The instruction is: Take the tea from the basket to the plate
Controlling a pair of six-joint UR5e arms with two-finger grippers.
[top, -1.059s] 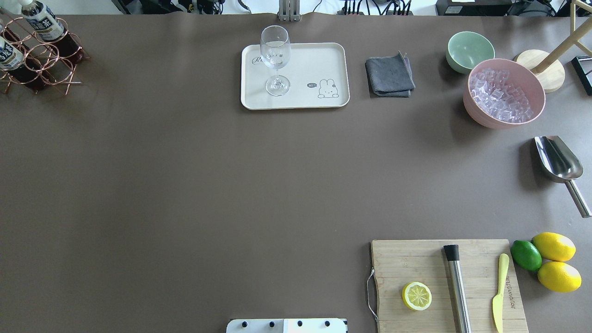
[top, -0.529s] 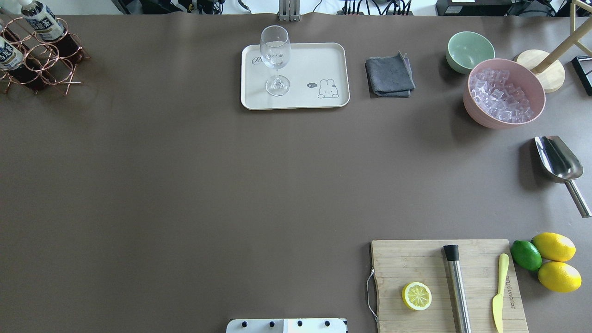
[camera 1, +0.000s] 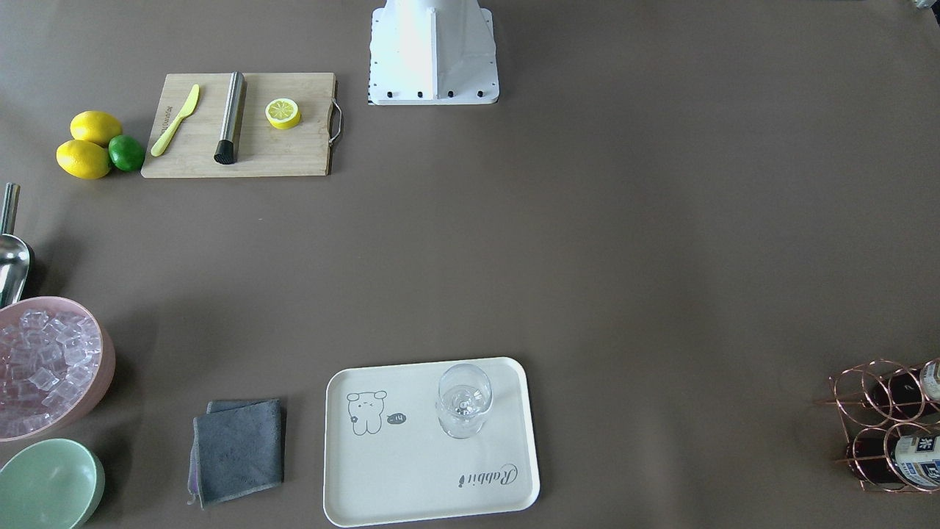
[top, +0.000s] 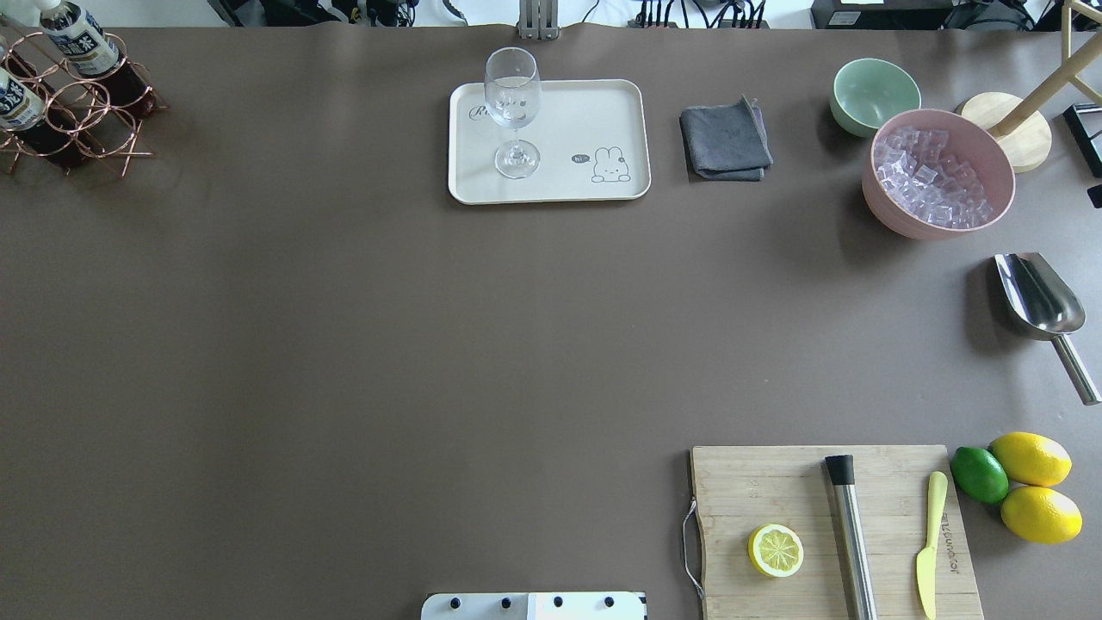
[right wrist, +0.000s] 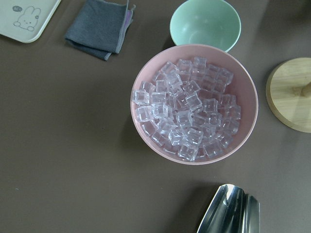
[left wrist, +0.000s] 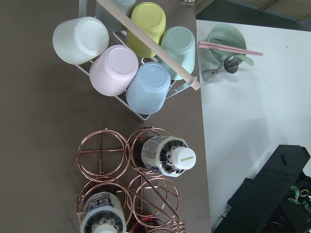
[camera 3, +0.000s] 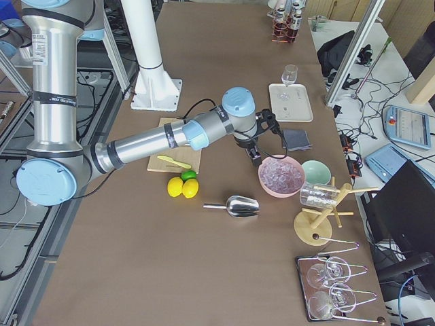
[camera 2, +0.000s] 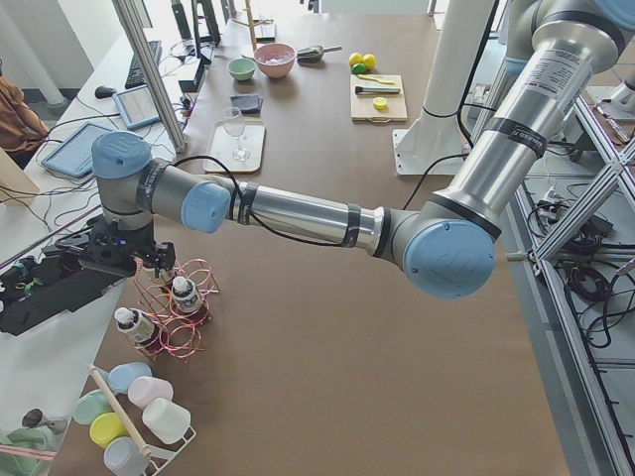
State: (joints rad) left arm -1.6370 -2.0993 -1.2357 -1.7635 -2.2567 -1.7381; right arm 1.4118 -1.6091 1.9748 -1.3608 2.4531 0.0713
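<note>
**Step in hand: approach and grasp.** The left gripper [camera 2: 156, 265] hangs over the basket [left wrist: 99, 153]. Its jaws are released, and the same holds for the right gripper [camera 3: 255, 158], which is moving above the pink bowl [right wrist: 248, 114].

1. Centre on the white cap of the tea [left wrist: 167, 154], which stands upright in a ring cell.
2. Descend vertically, clear of the wire handle (it crosses the neighbouring cells).
3. Clamp below the cap and lift straight up until the base clears its ring.
4. Set it down on a bare part of the plate [top: 568, 120], which lies well apart from the basket.

**Count:** one basket, one plate, and one wine glass [top: 514, 103] on that plate. Two bottles show clearly; a third cannot be confirmed.
</note>
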